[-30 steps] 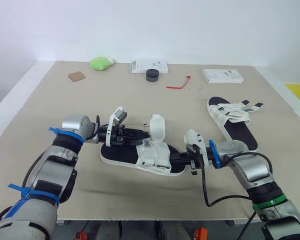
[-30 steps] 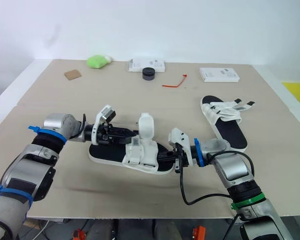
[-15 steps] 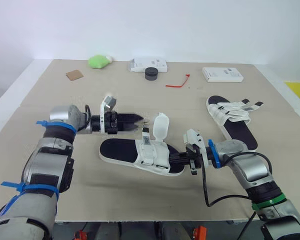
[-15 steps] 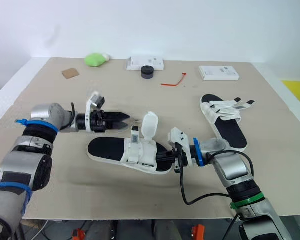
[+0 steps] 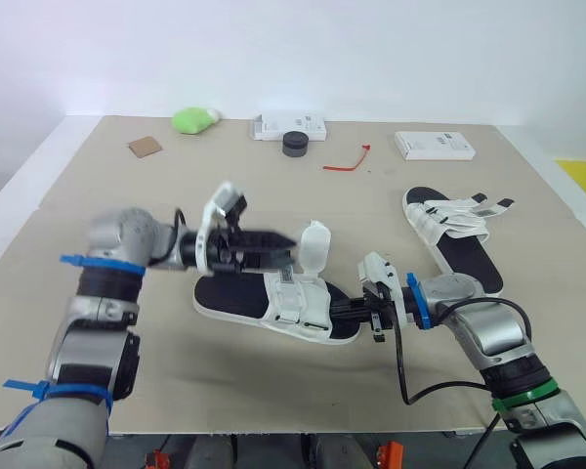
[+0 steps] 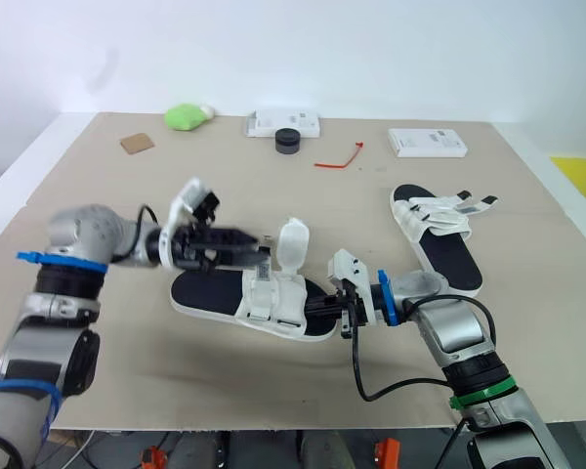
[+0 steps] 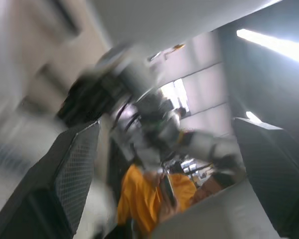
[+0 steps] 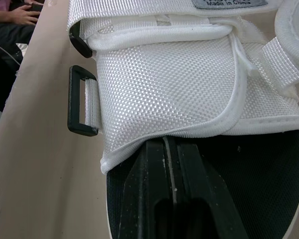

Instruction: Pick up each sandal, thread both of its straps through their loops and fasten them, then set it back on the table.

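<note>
The near sandal (image 5: 273,305) lies flat on the table (image 5: 156,200), about midway across and close to the near edge, with its toe end pointing right and one broad white strap (image 5: 315,244) standing up, unfastened. It looks light: a black sole that I would guess is stiff enough to hold its shape yet bends under a push, a woven white upper (image 8: 169,94) that is soft and floppy, and a small black plastic loop (image 8: 82,107) on its side, hard and easy to miss. The strap's free tip seems the right place to pinch for threading, since the cloth will fold if it is taken lower down, and the sole's rim or toe end is the place to steady the shoe. The right claw (image 5: 347,308) is at that toe end, its two fingers pressed together and lying on the black footbed with the tips tucked under the edge of the upper; I cannot tell whether they pinch anything. The left claw (image 5: 283,244) hangs just above the heel half, fingers apart, its tips near the upright strap and not touching it. The second sandal (image 5: 451,236) rests well apart at the far right, its strap ends sticking out loose.
</note>
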Action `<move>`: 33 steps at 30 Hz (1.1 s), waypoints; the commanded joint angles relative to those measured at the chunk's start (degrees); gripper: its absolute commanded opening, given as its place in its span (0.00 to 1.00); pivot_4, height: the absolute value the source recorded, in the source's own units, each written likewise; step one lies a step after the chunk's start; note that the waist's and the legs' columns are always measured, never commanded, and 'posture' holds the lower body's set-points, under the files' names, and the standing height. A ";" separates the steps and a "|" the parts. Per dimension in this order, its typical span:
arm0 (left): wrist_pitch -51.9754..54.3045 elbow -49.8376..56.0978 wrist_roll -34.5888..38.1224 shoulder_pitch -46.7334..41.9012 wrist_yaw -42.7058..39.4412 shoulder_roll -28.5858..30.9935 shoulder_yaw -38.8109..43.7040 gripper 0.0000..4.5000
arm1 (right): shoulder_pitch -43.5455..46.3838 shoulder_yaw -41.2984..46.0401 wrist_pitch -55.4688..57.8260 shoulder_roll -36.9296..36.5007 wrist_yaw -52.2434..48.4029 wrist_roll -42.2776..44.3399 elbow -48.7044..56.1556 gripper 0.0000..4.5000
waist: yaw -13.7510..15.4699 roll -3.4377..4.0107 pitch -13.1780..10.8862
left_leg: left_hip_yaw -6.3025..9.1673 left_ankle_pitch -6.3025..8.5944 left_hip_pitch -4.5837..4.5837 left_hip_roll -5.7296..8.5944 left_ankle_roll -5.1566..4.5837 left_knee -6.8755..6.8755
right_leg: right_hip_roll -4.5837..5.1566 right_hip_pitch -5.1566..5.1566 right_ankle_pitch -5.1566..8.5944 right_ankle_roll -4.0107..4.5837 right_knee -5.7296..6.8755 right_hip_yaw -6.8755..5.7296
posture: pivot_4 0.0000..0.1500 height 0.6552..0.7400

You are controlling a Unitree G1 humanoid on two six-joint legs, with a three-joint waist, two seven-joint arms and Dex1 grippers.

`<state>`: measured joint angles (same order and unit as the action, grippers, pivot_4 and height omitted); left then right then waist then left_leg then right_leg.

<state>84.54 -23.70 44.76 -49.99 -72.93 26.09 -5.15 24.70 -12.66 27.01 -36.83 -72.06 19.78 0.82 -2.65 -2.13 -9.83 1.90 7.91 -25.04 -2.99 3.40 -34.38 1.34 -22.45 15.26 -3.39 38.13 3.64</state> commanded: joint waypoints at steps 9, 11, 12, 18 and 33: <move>-10.71 -9.67 -7.93 -4.86 0.89 -2.85 -5.75 0.97 | -1.48 -0.10 1.70 -0.77 1.79 -1.00 -0.46 0.00 | 0.05 -0.03 -0.01 | -0.01 -0.01 0.00 0.01 -0.01 -0.04 | 0.02 0.01 0.09 0.16 -0.01 0.00 | 1.00 1.00; -12.30 -11.34 -9.56 -5.39 1.30 -3.01 -6.33 0.97 | -1.76 0.04 1.69 -0.93 1.88 -0.91 -0.28 0.00 | 0.06 -0.03 -0.01 | -0.02 0.00 0.00 0.01 -0.01 -0.04 | 0.01 0.02 0.06 0.11 -0.01 0.01 | 1.00 1.00; -12.95 -12.02 -10.08 -5.60 1.24 -3.04 -6.51 0.97 | -1.84 0.08 1.68 -0.98 1.92 -0.89 -0.23 0.00 | 0.06 -0.03 -0.01 | -0.01 0.00 0.00 0.01 0.00 -0.04 | 0.01 0.02 0.03 0.06 -0.01 0.00 | 1.00 1.00; -10.31 -19.74 -6.61 -12.79 1.92 -4.27 2.59 0.97 | -2.12 0.30 1.90 -0.95 2.20 -0.67 0.01 0.00 | 0.05 -0.03 -0.02 | 0.01 -0.02 -0.03 0.01 -0.02 -0.07 | 0.00 0.00 0.04 0.06 -0.01 -0.01 | 1.00 1.00; -17.33 -30.39 -14.74 -17.90 6.19 -9.05 4.62 0.97 | -1.38 0.49 1.82 -0.47 2.30 -0.45 -0.60 0.00 | 0.05 -0.02 -0.02 | 0.00 -0.01 -0.06 0.04 -0.02 -0.04 | 0.01 -0.01 -0.04 -0.13 -0.01 0.00 | 1.00 1.00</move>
<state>68.85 -53.41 30.81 -66.03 -67.47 17.40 -1.36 23.79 -11.94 27.79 -36.80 -70.95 20.51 1.57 -2.61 -2.15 -9.85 1.91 7.90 -25.09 -2.95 3.38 -34.42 1.34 -22.45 15.22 -3.52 38.12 3.64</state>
